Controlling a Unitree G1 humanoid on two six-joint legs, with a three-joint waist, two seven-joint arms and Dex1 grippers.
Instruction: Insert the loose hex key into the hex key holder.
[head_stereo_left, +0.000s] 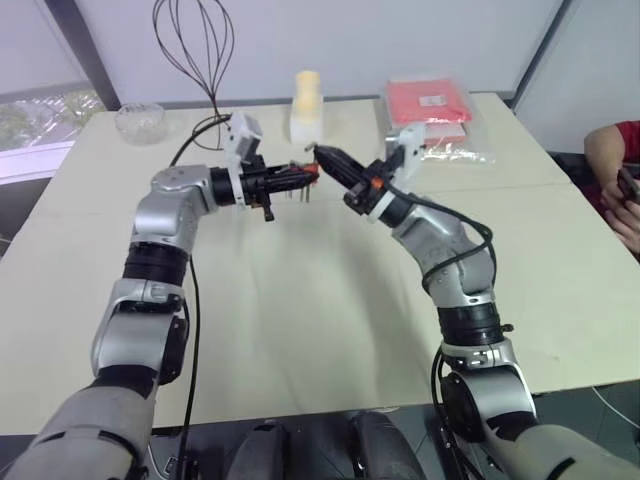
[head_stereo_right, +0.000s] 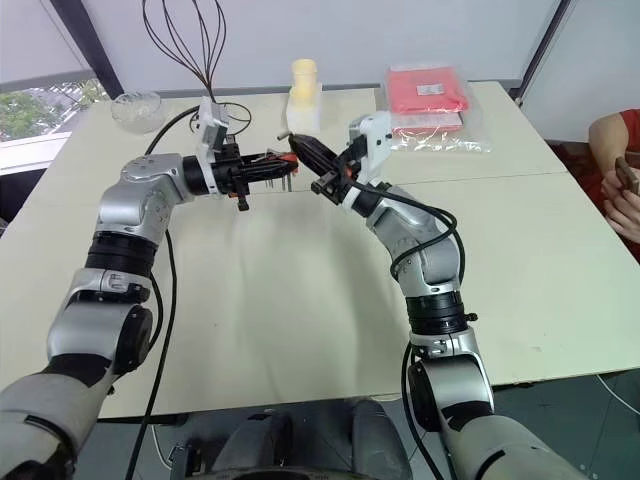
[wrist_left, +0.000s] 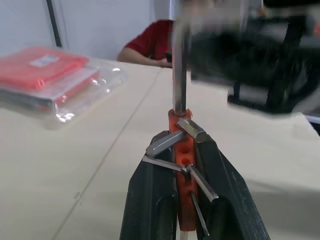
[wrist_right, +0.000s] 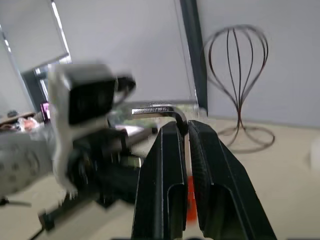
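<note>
The loose hex key (wrist_right: 159, 110) bears stamped lettering, too small to read.

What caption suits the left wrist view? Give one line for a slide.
Left end effector clamps the red-orange hex key holder while the loose hex key stands upright at its top end.

The hex key holder (wrist_left: 182, 150), a small red-orange plastic block with several short grey keys splayed out of it, is clamped between the left gripper's (wrist_left: 184, 150) fingers above the tabletop. The loose hex key (wrist_right: 161, 110), a thin L-shaped grey rod, is pinched at its bend by the right gripper (wrist_right: 183, 131), its long leg meeting the holder's end at 12 o'clock in the left wrist view.
</note>
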